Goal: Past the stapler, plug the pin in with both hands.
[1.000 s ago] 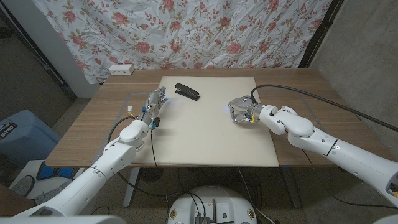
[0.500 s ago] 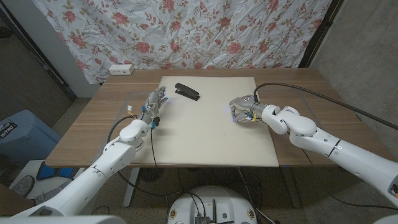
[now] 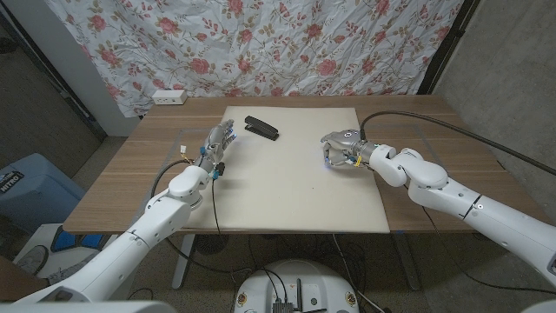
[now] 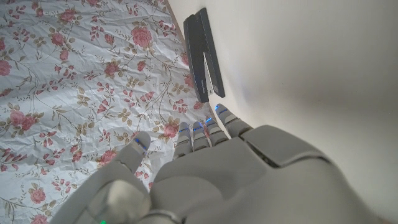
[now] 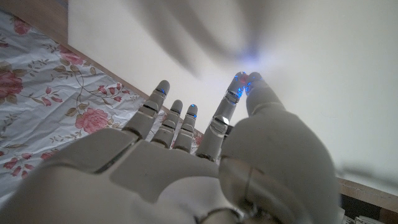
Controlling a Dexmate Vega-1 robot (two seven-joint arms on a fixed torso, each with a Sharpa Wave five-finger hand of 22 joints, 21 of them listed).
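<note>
One hand, the right hand (image 3: 339, 148), has edged up the mat (image 3: 287, 187).

Count: 1 stapler (image 3: 261, 129), black, w/ the left hand (image 3: 217, 142) fingertips (image 4: 216, 112) just short of it, not touching. 1 cream mat (image 3: 287, 200) under both hands. 2 robot hands: left, fingers straight and close together; right hand (image 3: 340, 150), fingers curled down toward the mat, thumb tip by a fingertip (image 5: 239, 84), can't tell if anything is pinched. 1 white power strip (image 3: 169, 96) well beyond the left fingers. 1 wooden table (image 3: 122, 174). 1 floral cloth (image 3: 287, 43) behind.
</note>
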